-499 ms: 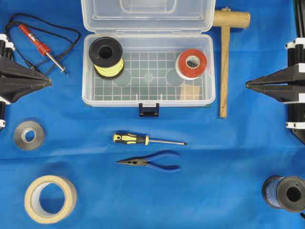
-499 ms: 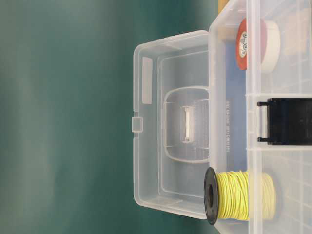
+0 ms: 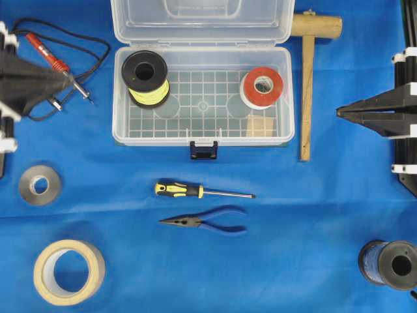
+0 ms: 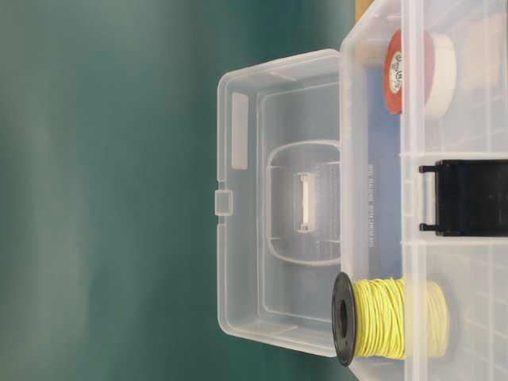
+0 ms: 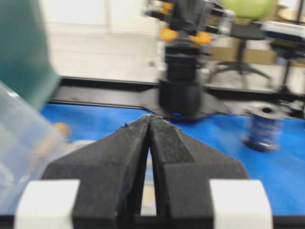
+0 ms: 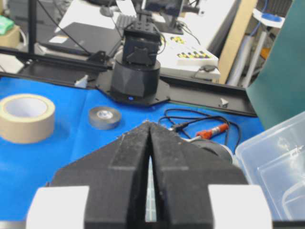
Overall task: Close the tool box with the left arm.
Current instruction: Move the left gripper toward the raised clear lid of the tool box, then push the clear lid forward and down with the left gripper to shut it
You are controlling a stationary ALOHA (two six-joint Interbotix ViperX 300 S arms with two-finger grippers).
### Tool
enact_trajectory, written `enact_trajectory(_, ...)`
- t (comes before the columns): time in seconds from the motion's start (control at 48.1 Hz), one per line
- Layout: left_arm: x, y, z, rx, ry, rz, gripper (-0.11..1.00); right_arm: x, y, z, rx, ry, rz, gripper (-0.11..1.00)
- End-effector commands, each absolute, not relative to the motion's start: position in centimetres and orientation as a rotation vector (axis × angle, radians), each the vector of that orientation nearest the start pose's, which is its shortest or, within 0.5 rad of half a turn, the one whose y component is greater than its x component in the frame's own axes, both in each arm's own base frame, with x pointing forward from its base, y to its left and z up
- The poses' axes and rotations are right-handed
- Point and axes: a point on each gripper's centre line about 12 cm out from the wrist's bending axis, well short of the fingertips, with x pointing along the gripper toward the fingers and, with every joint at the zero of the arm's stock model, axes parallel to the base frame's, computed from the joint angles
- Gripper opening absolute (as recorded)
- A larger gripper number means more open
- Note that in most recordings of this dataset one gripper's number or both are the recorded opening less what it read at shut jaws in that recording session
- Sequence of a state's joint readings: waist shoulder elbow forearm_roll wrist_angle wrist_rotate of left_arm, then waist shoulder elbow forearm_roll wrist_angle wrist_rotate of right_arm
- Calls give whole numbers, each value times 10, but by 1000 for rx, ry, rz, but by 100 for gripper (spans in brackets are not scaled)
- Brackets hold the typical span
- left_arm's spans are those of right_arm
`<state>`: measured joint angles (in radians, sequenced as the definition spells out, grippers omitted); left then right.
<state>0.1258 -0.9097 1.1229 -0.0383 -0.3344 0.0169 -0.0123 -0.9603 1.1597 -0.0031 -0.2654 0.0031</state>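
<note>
We record one tool box (image 3: pixel 202 98), clear plastic, at the upper centre of the blue counter (image 3: pixel 293 248), its lid (image 3: pixel 201 21) standing open at the far side and its dark blue latch (image 3: pixel 204 150) on the near wall.

Inside the box we count a black spool of yellow wire (image 3: pixel 146 78) at the left end and a red-and-white tape roll (image 3: pixel 262 87) at the right end, both on the grid-patterned base.

Outside the box we list:
- a wooden mallet (image 3: pixel 308 72) just beside its right wall;
- a red-handled soldering iron (image 3: pixel 57 64) with black cable, to the left;
- a yellow-and-black screwdriver (image 3: pixel 202 192) and blue-handled pliers (image 3: pixel 205 222), in front of the latch;
- a grey tape roll (image 3: pixel 39 185) and a beige masking tape roll (image 3: pixel 68 271), lower left;
- a spool of blue wire (image 3: pixel 389 264), lower right.

The left pincer (image 3: pixel 64 78) is fully closed on nothing, its tip over the soldering iron, apart from the box. The right pincer (image 3: pixel 339 114) is likewise closed and empty, near the mallet handle. The left wrist view is blurred.
</note>
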Motion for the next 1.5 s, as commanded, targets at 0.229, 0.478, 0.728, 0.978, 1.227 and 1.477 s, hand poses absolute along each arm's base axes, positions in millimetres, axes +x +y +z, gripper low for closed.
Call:
enact_trajectory(0.229, 231, 91, 341, 5, -137, 379, 57, 205, -3, 301, -7, -69, -16, 0)
enact_trajectory(0.478, 250, 152, 335, 19, -56, 555, 89, 205, -3, 300, -7, -61, -16, 0)
enact_trajectory(0.728, 279, 199, 324, 110, 113, 620, 93, 205, -4, 297, -6, -40, -18, 0)
enact_trajectory(0.978, 303, 243, 316, 120, 229, 661, 93, 207, -4, 292, -5, -15, -18, 0)
enact_trajectory(1.227, 321, 281, 284, 50, 425, 672, 93, 208, -5, 289, -6, 2, -22, 0)
enact_trajectory(1.477, 331, 284, 261, -7, 569, 635, 93, 209, -5, 287, -4, 9, -23, 0)
